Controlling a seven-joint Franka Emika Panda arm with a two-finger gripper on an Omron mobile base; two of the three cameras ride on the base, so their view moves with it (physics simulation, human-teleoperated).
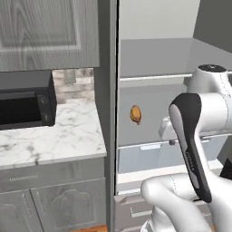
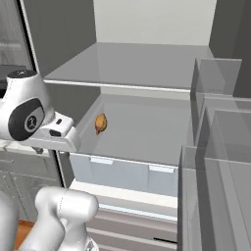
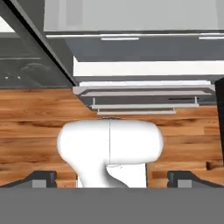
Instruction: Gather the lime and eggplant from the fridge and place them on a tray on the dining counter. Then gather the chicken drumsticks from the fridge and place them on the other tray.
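Note:
One brown-orange chicken drumstick (image 1: 135,114) (image 2: 100,123) lies on the fridge's middle shelf (image 2: 147,132), near its left wall. The lime, the eggplant and the trays are out of view. My gripper (image 3: 113,178) points down at the floor in front of the fridge, well short of the drumstick. Its fingertips (image 3: 41,177) stand wide apart, open, with nothing between them. The hand (image 2: 58,131) hangs at the fridge's left front edge, about level with the drumstick's shelf.
The fridge stands open, with a bare upper shelf (image 2: 137,66), a clear drawer (image 2: 127,172) below and door bins (image 2: 220,147) on the right. To its left are a marble counter (image 1: 59,136) and a black microwave (image 1: 25,106). Wood floor (image 3: 35,113) lies below.

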